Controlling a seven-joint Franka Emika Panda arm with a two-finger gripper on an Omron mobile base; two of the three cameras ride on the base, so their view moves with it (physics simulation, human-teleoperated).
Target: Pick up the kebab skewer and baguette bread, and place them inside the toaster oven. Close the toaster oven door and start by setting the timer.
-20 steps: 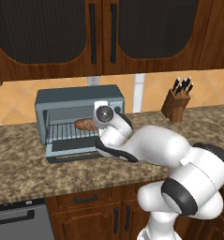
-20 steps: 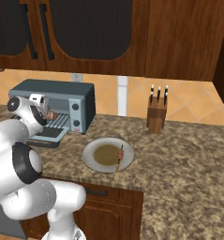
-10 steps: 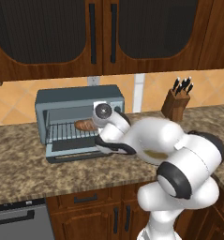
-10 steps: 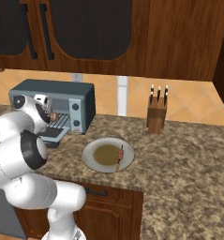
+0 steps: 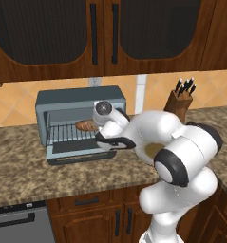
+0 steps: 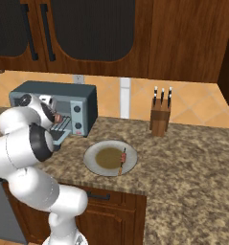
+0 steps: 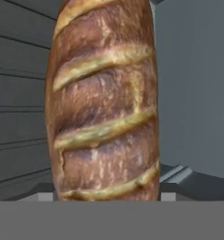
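Little had moved but the arm's elbow, swung right; the claw (image 5: pixel 92 126) gripped the baguette (image 5: pixel 87 125) over the oven (image 5: pixel 77 102) rack. The skewer (image 6: pixel 122 159) waited on the plate (image 6: pixel 92 160). Lowering the loaf flat before releasing seemed wise.

Orange-brown baguette bread (image 7: pixel 104 103) with pale scored stripes, blue-grey toaster oven (image 5: pixel 77 102), speckled brown counter (image 5: pixel 34 173).

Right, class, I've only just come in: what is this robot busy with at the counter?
The white arm is reaching into the open toaster oven, where the baguette bread sits over the wire rack, right in front of the hand camera. The kebab skewer lies on the plate beside the oven, and the toaster oven door hangs open.
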